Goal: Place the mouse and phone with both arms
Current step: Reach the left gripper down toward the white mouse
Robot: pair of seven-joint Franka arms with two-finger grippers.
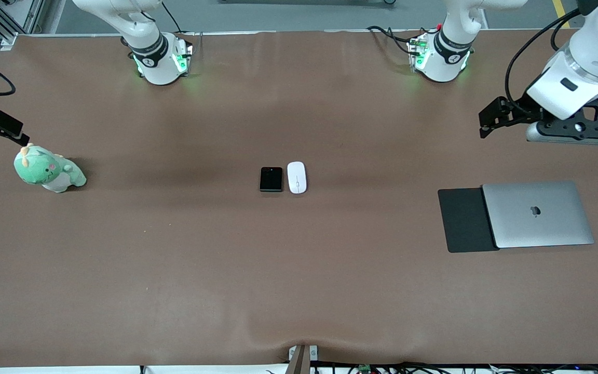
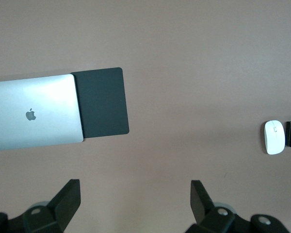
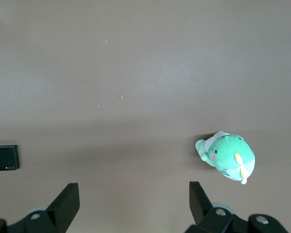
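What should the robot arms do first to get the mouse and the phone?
Probably bring both arms in toward the table's middle. The mouse and phone lie side by side there, untouched, while the open left end effector hangs near the laptop and the open right end effector near the plush toy.

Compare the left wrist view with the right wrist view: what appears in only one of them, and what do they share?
Only the left wrist view shows the closed laptop, the black mat partly under it, the mouse and the open left hand. Only the right wrist view shows the green plush toy and the open right hand. Both show the phone and the brown table.
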